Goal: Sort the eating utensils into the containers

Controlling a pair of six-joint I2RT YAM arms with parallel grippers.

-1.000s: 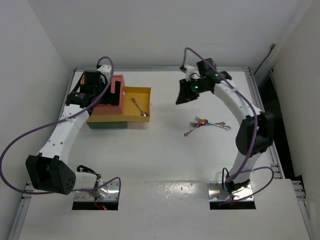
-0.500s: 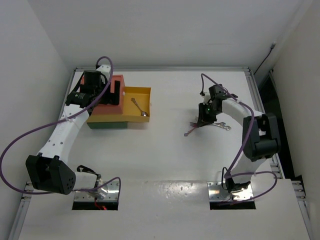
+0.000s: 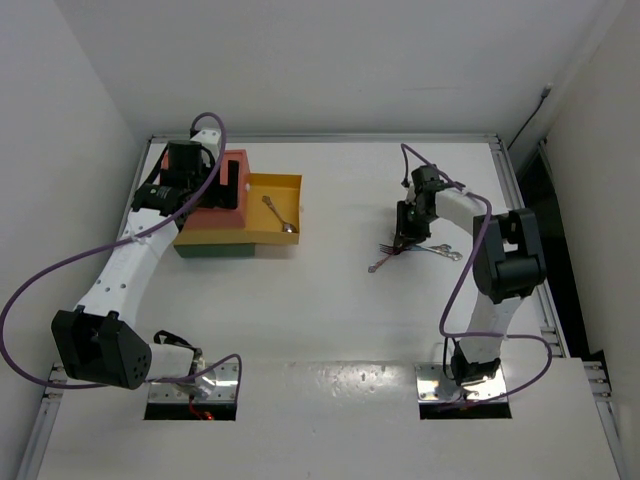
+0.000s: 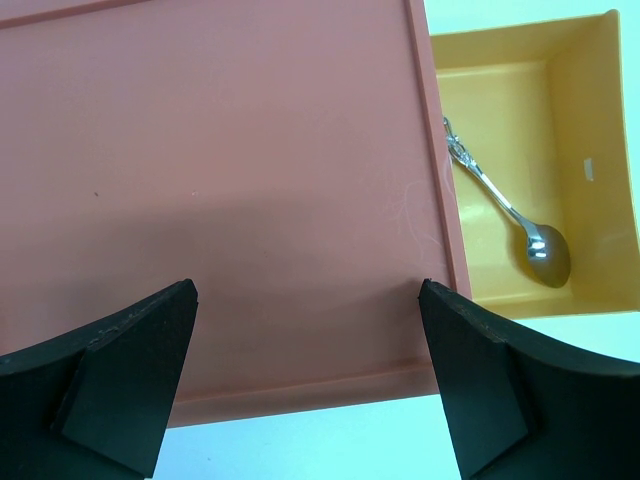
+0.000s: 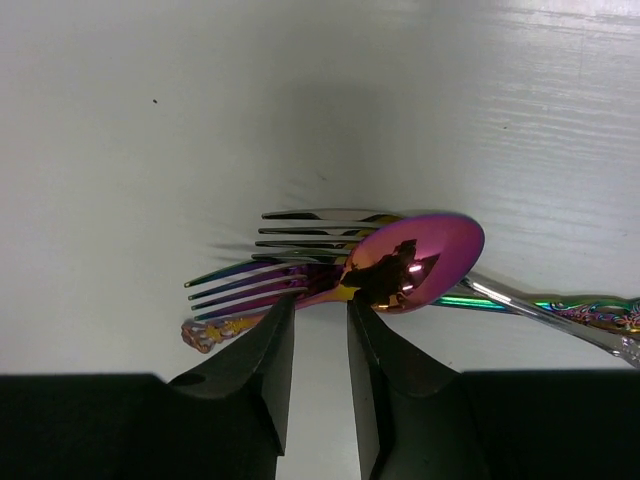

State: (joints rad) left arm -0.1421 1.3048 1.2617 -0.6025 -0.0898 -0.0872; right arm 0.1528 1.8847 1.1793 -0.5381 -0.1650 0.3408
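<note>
Top view: drawers (image 3: 215,218) at 9 o'clock on the table (image 3: 320,310). The yellow drawer (image 3: 290,185) is pulled out toward 3 with a silver spoon (image 3: 279,214) inside. Left gripper (image 3: 230,188) is over the red top, right gripper (image 3: 405,232) on the utensil pile (image 3: 440,251) at 3.
Left wrist: jaws wide apart above the red top.
Right wrist: jaws nearly together at the forks (image 5: 300,240), with a purple spoon (image 5: 415,262) over them. Can't tell if they're gripping.

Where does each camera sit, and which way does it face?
Top external: above and behind, looking down on the table; left arm, right arm show.
Left wrist: above the red-orange drawer top and yellow drawer, looking down; its open fingers at bottom.
Right wrist: low over the table, facing the utensil pile; fingers narrowly apart.
Shared: top and left wrist both show the silver spoon.
</note>
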